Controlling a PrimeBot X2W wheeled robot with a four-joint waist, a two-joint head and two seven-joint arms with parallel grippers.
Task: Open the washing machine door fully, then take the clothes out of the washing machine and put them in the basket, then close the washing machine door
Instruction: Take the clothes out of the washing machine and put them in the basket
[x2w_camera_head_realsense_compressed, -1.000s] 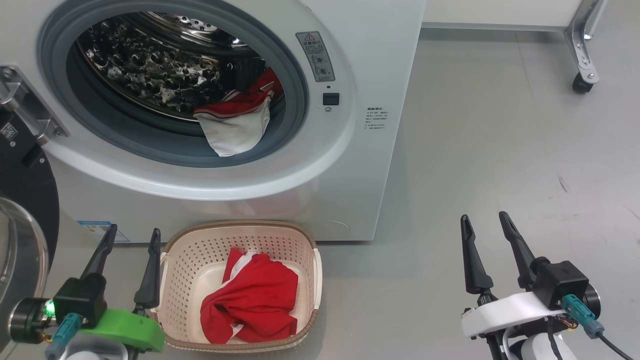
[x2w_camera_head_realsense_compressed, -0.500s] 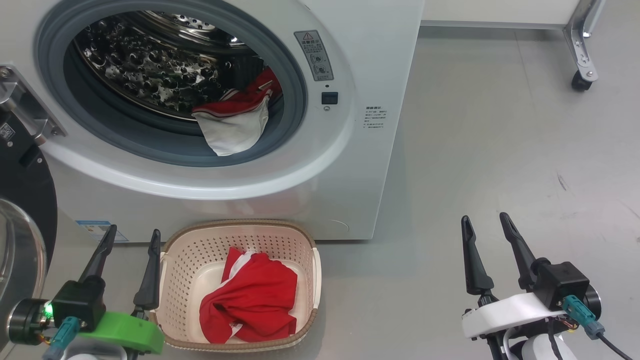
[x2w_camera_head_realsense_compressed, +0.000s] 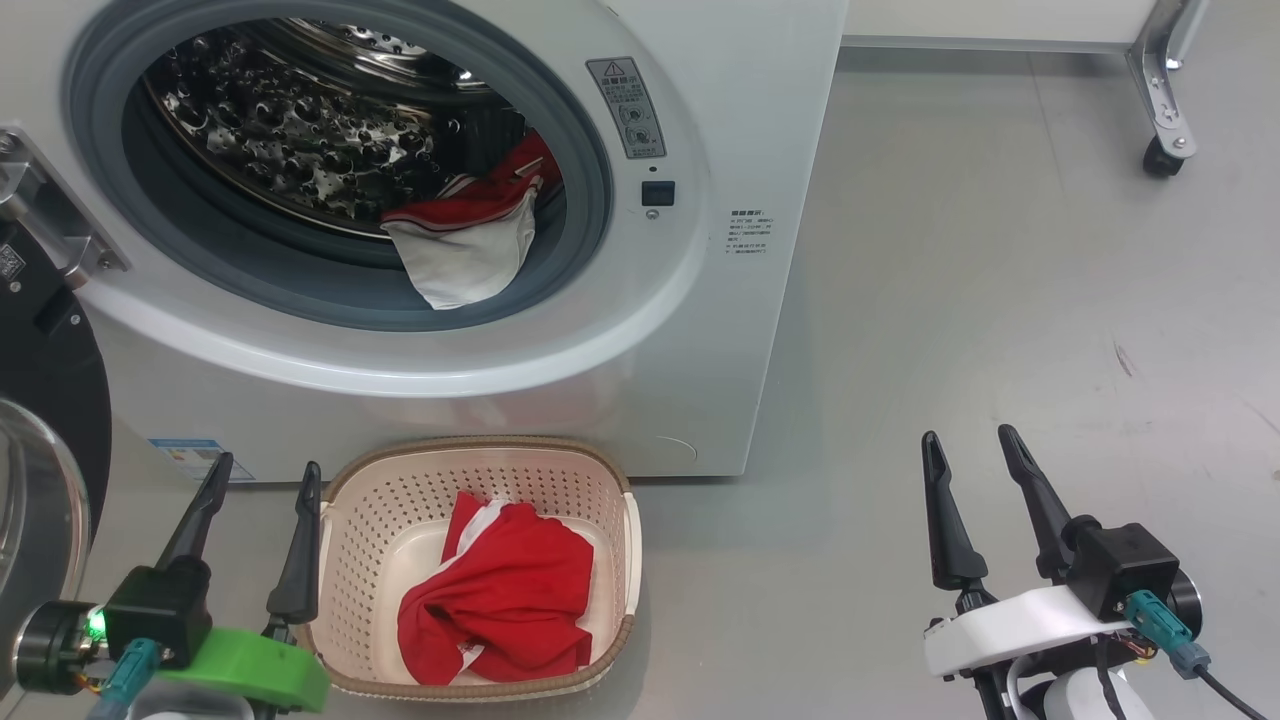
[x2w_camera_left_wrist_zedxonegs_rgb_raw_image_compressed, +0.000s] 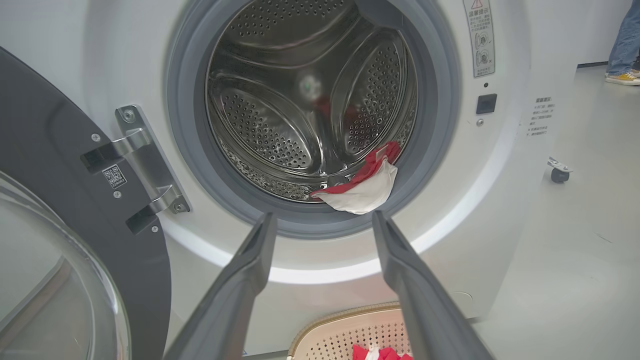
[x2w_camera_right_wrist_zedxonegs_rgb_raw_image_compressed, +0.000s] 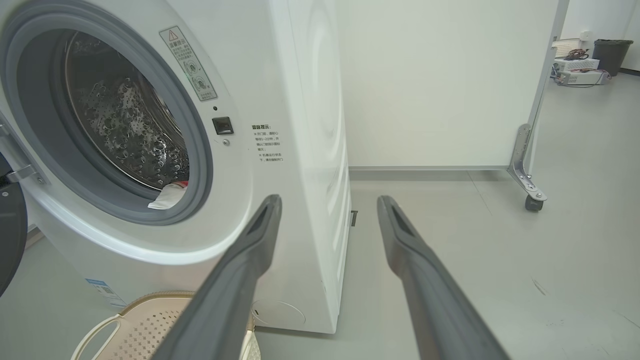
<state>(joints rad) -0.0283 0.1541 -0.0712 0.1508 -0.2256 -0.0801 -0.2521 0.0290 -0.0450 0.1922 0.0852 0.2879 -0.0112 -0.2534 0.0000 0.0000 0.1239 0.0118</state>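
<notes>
- Two end effectors, the left end effector and the right end effector, are standing with jaws apart, empty.
- The clothes are hanging over the gasket, above and ahead of the left one.
- I'm fearing a shallow pinch dropping them outside the basket just beside it.

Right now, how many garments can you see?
2. One red garment lies in the basket; a red and white garment hangs over the grey gasket of the washing machine. Others could be hidden under either.

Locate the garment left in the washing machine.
Head view: the red and white garment drapes over the grey gasket at the opening's lower right, above the basket.
</notes>
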